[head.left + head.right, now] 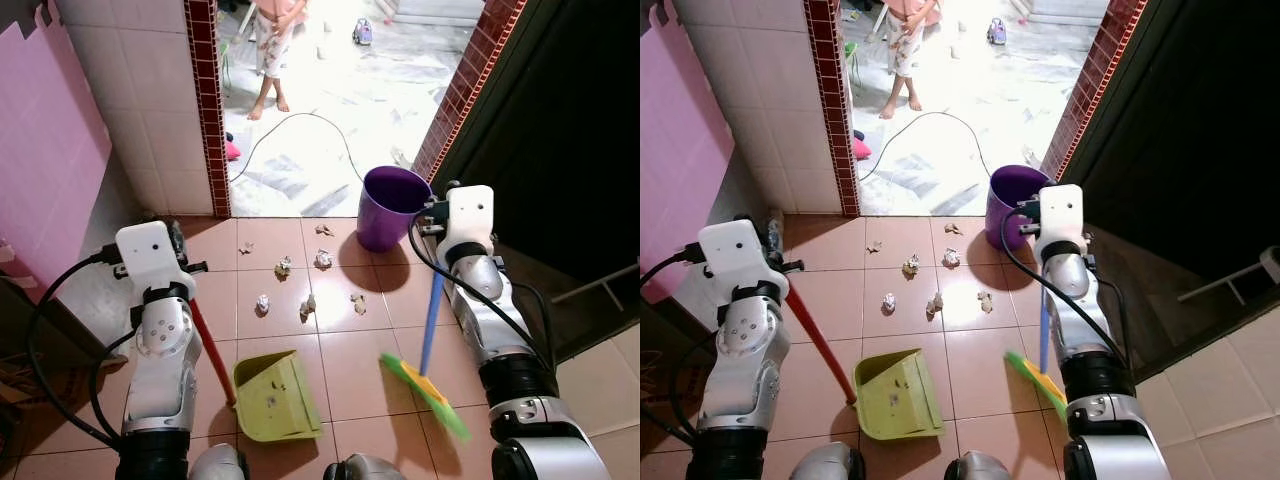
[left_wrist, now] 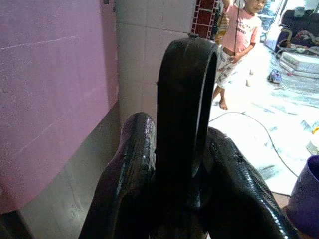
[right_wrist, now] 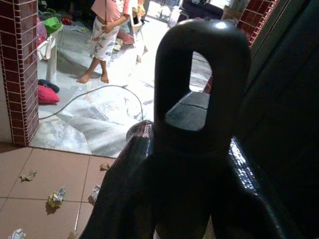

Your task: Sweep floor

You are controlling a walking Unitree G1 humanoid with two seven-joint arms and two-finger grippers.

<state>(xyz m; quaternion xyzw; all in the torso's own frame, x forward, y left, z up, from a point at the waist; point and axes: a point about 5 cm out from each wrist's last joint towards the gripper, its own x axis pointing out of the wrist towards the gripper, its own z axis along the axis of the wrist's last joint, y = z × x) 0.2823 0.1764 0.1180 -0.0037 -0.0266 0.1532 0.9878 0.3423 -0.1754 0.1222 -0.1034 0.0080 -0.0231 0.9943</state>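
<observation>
Sweeping looks barely begun, judging from how the litter lies. Crumpled paper scraps (image 1: pixel 285 266) are scattered loose across the terracotta floor tiles (image 1: pixel 350 360), spread between the doorway and the robot, and none has reached the green dustpan (image 1: pixel 275 397), whose tray seems to hold nothing but a speck or two.

The right pincer (image 3: pixel 199 164) is clamped around the black looped end of the broom's blue handle (image 1: pixel 431 318). The green broom head (image 1: pixel 425 392) sits low over the tiles on the robot's right, beside the scraps rather than among them. The left pincer (image 2: pixel 182 174) grips the black loop topping the dustpan's red handle (image 1: pixel 210 352). The pan rests on the floor nearer the robot than the litter, its mouth turned towards the broom.

A purple bin (image 1: pixel 391 205) stands by the doorway, just beyond the mess. Further off, in the bright room past the threshold, a person (image 1: pixel 273 45) stands barefoot near a trailing cable (image 1: pixel 300 125).

What is left is nearly everything: gathering the scraps into one heap, drawing them into the pan, and probably tipping the load into the bin.
</observation>
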